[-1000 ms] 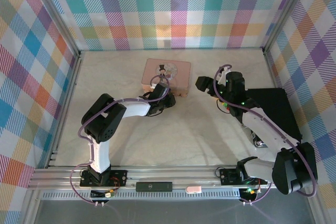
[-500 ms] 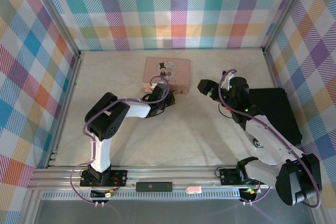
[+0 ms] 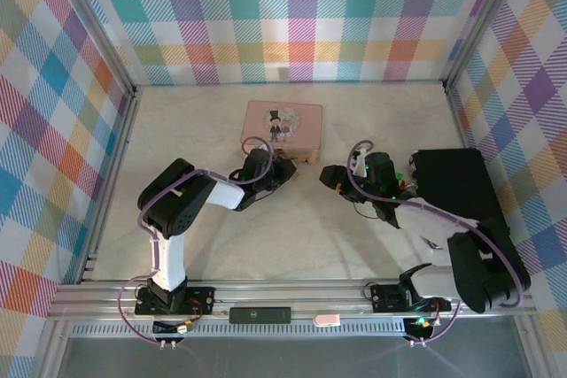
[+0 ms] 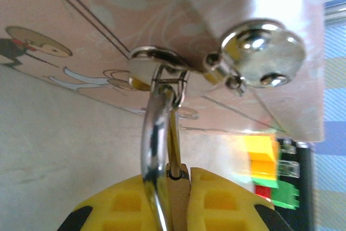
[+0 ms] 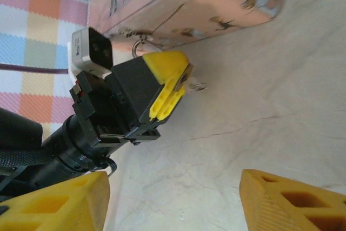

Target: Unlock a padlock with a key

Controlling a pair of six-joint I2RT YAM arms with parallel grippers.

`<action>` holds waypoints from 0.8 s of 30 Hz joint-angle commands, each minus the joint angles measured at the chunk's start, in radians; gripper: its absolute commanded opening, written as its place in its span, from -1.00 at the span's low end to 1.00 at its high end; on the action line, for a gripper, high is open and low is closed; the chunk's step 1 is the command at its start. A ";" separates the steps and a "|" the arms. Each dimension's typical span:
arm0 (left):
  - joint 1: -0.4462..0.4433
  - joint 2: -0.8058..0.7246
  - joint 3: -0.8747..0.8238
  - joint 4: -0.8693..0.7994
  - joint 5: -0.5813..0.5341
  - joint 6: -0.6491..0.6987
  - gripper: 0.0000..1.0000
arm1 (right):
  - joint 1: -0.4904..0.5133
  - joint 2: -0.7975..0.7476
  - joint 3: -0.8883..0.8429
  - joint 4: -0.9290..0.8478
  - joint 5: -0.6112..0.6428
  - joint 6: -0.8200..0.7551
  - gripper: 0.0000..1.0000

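Left arm [image 3: 221, 190] stretches forward with jaws pinched together; right arm [image 3: 427, 215] holds its jaws apart.

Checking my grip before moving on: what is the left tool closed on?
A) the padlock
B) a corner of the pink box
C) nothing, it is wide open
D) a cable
A: the left tool grips the padlock between its yellow pads, at the clasp of the pink box.

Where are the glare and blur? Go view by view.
Left wrist: glare blows out the pink box at top right, and the padlock is blurred up close. Right wrist: the right end effector looks soft along the bottom edge. Top external: even light, faint shadows.
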 commanded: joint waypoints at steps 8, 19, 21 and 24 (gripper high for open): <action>0.010 -0.089 -0.063 0.273 0.090 -0.119 -1.00 | 0.030 0.292 -0.005 0.573 -0.107 0.168 0.02; 0.004 -0.086 -0.087 0.361 0.089 -0.174 -1.00 | 0.050 0.487 0.059 0.791 -0.125 0.286 -0.19; 0.002 -0.082 -0.087 0.369 0.087 -0.181 -1.00 | 0.055 0.513 0.066 0.829 -0.126 0.299 -0.22; 0.002 -0.075 -0.089 0.387 0.088 -0.193 -1.00 | 0.057 0.549 0.055 0.912 -0.118 0.325 -0.32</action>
